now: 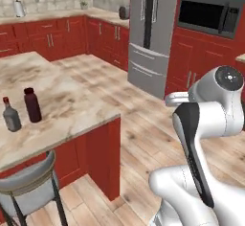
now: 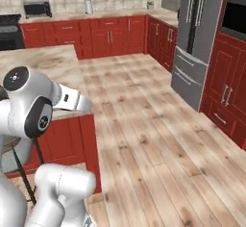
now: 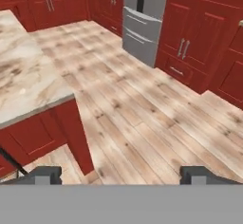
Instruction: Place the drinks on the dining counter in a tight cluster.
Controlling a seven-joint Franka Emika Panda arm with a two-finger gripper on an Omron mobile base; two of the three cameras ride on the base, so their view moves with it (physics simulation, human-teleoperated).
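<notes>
While the gripper (image 3: 121, 174) hangs over the floor with its two dark fingertips (image 3: 43, 174) spread wide apart and nothing between them, the drinks stand untouched on the bench (image 1: 67, 105). Nearest in the left base view is a stool (image 1: 26, 182) with a round grey seat, a curved back and thin dark legs, tucked against the bench's red cabinet side. The bench top is a smooth beige-brown marbled slab with a squared corner. On it, near the left edge of that view, a small grey glass bottle (image 1: 10, 115) with a red cap and narrow neck stands upright; just beside it, a little farther back, stands a wider dark maroon bottle (image 1: 32, 105), cylindrical with a matching cap. They are close but apart. No label or writing can be read on either. Beyond the bench stretches a floor (image 1: 143, 119) of pale wood-grain planks. Farther off rises a brushed grey refrigerator (image 1: 148, 33) with long vertical handles, flanked by glossy red cabinets, and a dark microwave (image 1: 208, 13) is set into the cabinets to its right. At the back wall, a marbled counter with tiled backsplash carries a white paper-towel roll (image 1: 19, 7).
</notes>
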